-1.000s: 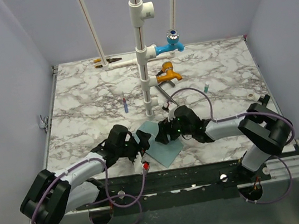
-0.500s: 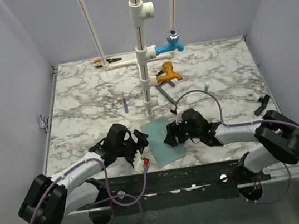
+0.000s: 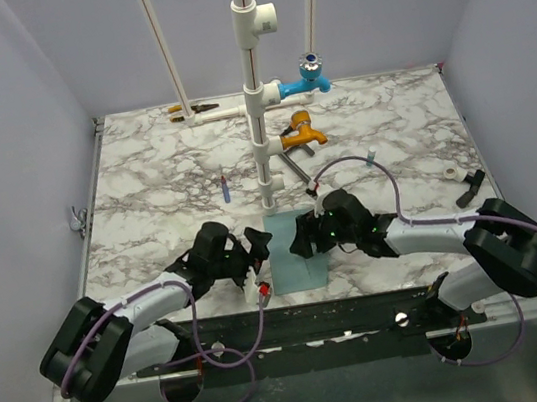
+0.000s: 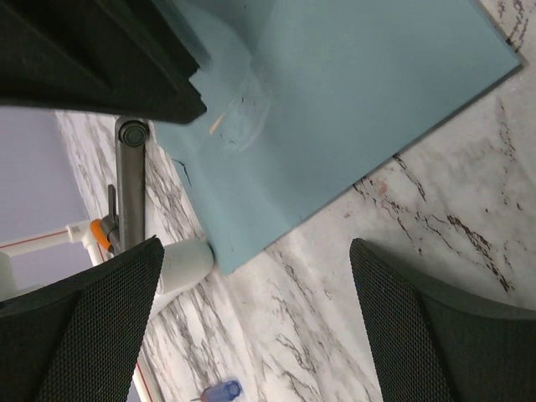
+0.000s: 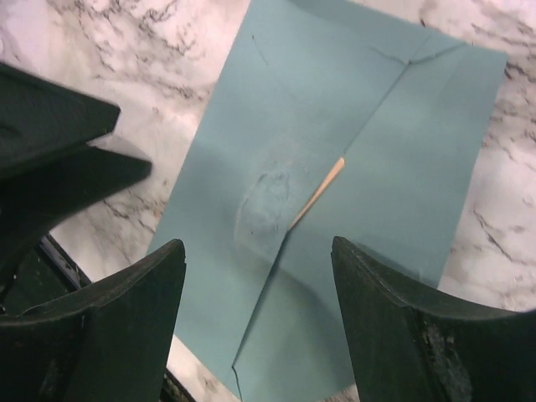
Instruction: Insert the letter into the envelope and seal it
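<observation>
The teal-blue envelope [image 3: 295, 256] lies flat near the table's front edge, between the two grippers. Its flap is folded down in the right wrist view [image 5: 377, 159]. A thin tan sliver of the letter [image 5: 321, 191] shows at the flap seam; it also shows in the left wrist view [image 4: 219, 123]. The rest of the letter is hidden inside. My right gripper [image 5: 260, 327] is open and empty, just over the envelope's right part [image 3: 302, 239]. My left gripper [image 4: 260, 322] is open and empty over bare marble at the envelope's left edge [image 3: 256, 253]. The envelope also shows in the left wrist view [image 4: 335, 100].
A white pipe stand [image 3: 255, 112] with a blue tap [image 3: 310, 73] and an orange tap [image 3: 299, 136] rises just behind the envelope; its base [image 4: 180, 264] is close to the envelope's corner. A small blue tool [image 3: 225, 185], tape roll [image 3: 449, 172] and black part [image 3: 469, 188] lie farther off.
The envelope has turned from a diagonal lie to square with the table edge. Both grippers have barely moved and still flank it.
</observation>
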### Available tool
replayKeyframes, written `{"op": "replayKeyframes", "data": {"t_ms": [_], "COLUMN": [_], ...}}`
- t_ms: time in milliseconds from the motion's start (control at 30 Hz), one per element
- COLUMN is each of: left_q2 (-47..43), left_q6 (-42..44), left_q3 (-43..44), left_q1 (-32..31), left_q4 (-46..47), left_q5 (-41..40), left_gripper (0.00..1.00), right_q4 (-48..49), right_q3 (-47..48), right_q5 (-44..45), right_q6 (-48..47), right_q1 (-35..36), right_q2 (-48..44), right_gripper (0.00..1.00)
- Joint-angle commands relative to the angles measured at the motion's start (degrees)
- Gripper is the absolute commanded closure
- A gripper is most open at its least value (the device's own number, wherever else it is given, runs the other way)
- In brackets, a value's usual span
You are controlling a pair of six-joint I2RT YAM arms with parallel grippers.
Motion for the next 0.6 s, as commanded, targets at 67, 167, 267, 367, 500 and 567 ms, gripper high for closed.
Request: {"op": "replayKeyframes", "data": {"t_ms": [67, 167, 267, 367, 500, 567], "left_q2": [2.71, 3.53, 4.80, 6.04, 7.39, 7.85], "left_q6": [1.79, 2.00, 2.57, 3.26, 3.14, 3.43], "left_q3": [1.40, 2.10, 2.86, 3.27, 3.20, 3.29], "left_q1": [0.43, 1.49, 1.97, 1.97, 2.05, 2.43], "left_q4": [2.80, 2.61, 2.69, 2.83, 2.17, 1.95], "left_q5": [4.34, 4.96, 5.95, 7.99, 9.07, 9.23], "left_gripper": [0.08, 0.07, 0.07, 0.07, 0.07, 0.07], "right_q4": [7.35, 7.77, 7.78, 9.85, 14.48, 17.02], "right_q3": [3.54, 4.16, 4.47, 3.49, 2.57, 2.03], "right_q5": [2.47, 4.37, 5.43, 4.23, -0.38, -2.07], "right_q6": [3.01, 2.69, 2.12, 2.35, 3.47, 4.89], "right_q1": [0.24, 0.24, 0.24, 0.24, 0.24, 0.24], "right_q2": [7.47, 9.29, 10.03, 10.54, 12.05, 13.22], "right_gripper": [0.26, 0.25, 0.25, 0.25, 0.25, 0.25]}}
